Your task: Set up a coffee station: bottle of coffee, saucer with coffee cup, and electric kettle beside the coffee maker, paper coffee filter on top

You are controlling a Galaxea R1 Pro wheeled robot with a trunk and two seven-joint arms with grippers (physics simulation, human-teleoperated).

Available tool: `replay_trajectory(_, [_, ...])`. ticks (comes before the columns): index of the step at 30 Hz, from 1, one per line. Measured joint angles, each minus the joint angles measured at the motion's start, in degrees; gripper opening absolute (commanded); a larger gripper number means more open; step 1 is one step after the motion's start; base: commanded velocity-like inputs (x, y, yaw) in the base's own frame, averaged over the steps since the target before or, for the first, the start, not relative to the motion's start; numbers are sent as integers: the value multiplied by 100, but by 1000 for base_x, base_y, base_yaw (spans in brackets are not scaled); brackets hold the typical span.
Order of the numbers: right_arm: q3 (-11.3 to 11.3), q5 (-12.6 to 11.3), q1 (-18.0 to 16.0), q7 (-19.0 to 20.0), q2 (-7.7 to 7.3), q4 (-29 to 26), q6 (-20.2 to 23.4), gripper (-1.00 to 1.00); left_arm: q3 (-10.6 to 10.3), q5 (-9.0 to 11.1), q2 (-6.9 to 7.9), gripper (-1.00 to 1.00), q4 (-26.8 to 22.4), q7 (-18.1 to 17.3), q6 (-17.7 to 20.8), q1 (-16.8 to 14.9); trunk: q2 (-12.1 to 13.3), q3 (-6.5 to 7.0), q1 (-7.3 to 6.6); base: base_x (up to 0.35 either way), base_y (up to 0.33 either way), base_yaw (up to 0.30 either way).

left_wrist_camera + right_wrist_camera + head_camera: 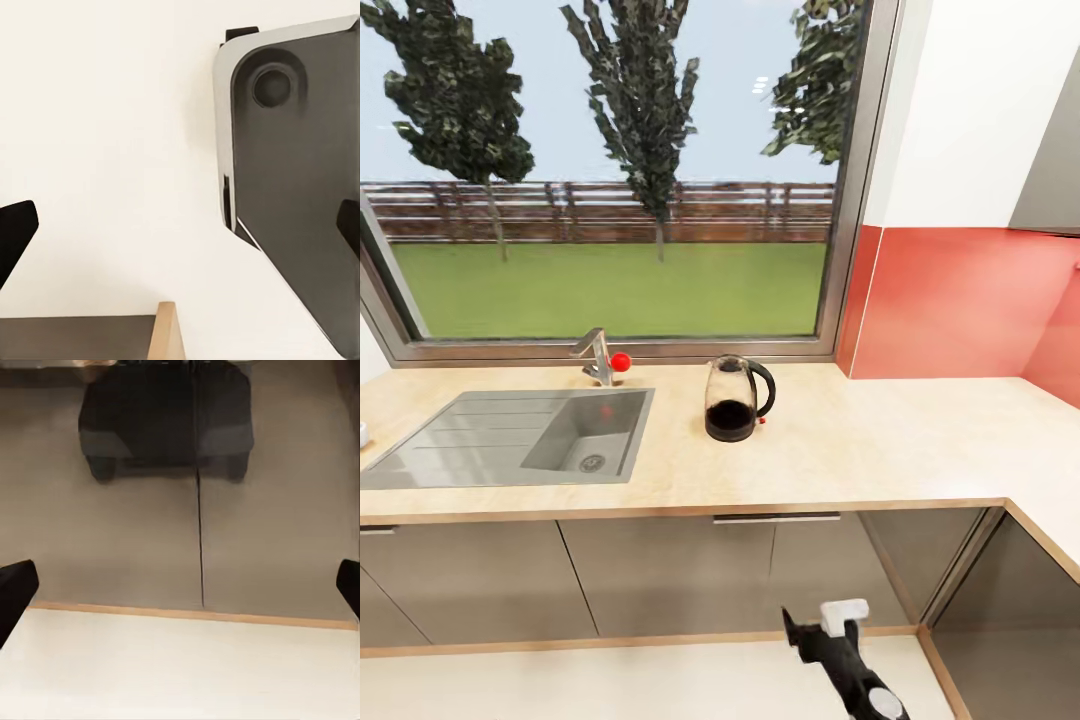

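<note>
The electric kettle [738, 400], a clear glass jug with a black base and loop handle, stands upright on the kitchen countertop [900, 440], just right of the sink. My right gripper [812, 628] is low in front of the cabinets, well below and short of the counter edge. In the right wrist view the right gripper [180, 585] is open, with nothing between its dark fingertips [15, 589]. My left gripper [180, 225] is also open and empty, facing the pale floor and a dark grey part of the robot's base [300, 180].
A grey sink [520, 438] with a faucet and red knob [620, 362] is set into the counter's left half, under a large window. A small white thing [363, 432] is cut off by the left edge. The counter turns a corner at the right. Grey cabinet doors [660, 575] run beneath.
</note>
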Motion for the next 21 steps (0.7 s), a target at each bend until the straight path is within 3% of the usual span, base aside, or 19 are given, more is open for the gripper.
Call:
replay_trajectory(3, [1,-4,0,-7,225,-802,25,100,11,5,8,100,-2,5,7,2,0,0,0,0,0,0])
replay_trajectory(4, [7,-9,0,-9,355,-1496,274,100,54,15,15,100,-3,8,15,2,1,0,1,0,0,0])
replay_trajectory(7, [7,-18,0,-9,390,-2212,665,100,190,51,13,100,-3,8,17,2,0,0,0,0,0,0])
replay_trajectory(10, [8,-28,-5,-11,483,-3277,1181,100,299,65,7,100,-3,9,17,2,0,0,-1,0,0,0])
replay_trajectory(15, [16,-29,-76,-12,591,-3580,1225,100,290,38,9,100,5,8,62,10,1,0,0,0,0,0])
replay_trajectory(21, [25,-15,-864,16,570,-3035,1226,100,288,47,8,100,13,140,88,82,1,0,-1,55,0,0])
